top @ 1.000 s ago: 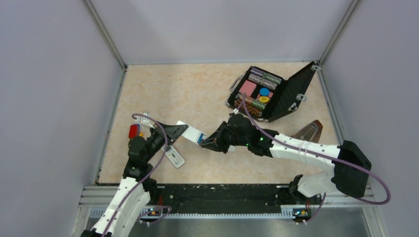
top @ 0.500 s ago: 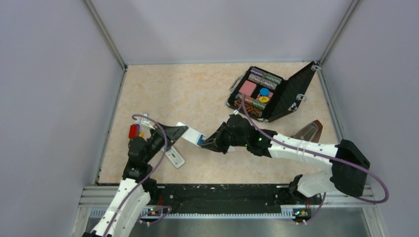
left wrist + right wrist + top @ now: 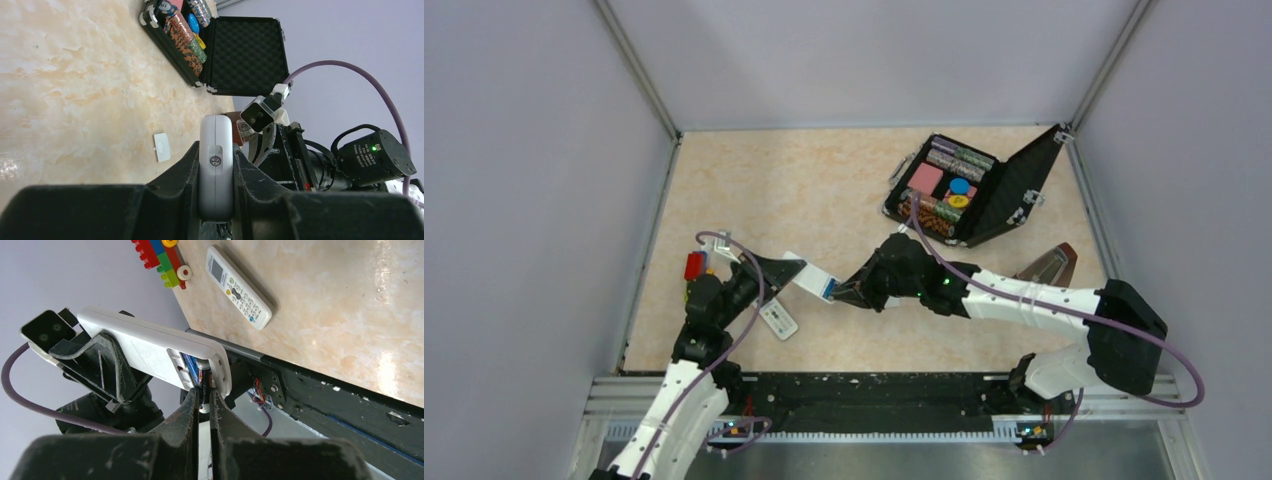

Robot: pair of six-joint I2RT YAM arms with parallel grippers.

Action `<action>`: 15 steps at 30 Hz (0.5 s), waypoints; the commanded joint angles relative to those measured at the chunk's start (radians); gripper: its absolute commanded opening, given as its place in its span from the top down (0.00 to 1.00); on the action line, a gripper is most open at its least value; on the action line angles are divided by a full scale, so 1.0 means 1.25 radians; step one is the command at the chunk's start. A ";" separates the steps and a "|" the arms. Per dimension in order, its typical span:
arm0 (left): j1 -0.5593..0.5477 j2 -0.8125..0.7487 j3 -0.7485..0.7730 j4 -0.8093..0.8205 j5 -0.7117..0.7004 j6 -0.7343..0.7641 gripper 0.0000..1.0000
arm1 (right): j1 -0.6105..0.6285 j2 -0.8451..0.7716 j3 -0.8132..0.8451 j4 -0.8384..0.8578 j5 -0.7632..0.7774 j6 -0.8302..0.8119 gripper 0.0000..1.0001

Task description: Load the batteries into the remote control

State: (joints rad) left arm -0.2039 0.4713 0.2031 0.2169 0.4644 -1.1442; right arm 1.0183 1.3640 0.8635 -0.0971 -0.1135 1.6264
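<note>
Right claw (image 3: 202,399) pinches a battery (image 3: 203,376) in the remote control (image 3: 150,347) compartment.

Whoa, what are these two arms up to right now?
The left gripper holds the white remote control up off the table, with its battery compartment open. The right gripper is shut on a battery, whose end is at that compartment. A small white plate, likely the cover, lies on the table.

Robot lab cell: grey panels (image 3: 534,200) enclose a marbled table (image 3: 804,190).
</note>
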 commanded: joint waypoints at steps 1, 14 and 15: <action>0.003 0.010 0.055 0.029 0.018 0.007 1.00 | -0.014 0.018 0.004 -0.020 0.026 -0.015 0.94; 0.003 0.041 0.074 0.006 0.028 -0.004 1.00 | -0.026 0.055 0.041 -0.042 0.013 -0.048 0.76; 0.003 0.042 0.074 0.003 0.026 -0.005 1.00 | -0.025 0.056 0.043 -0.042 0.011 -0.050 0.76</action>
State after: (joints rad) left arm -0.2016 0.5262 0.2302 0.1516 0.4675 -1.1229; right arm 0.9962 1.4132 0.8707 -0.1196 -0.1150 1.5948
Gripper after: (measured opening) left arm 0.256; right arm 0.234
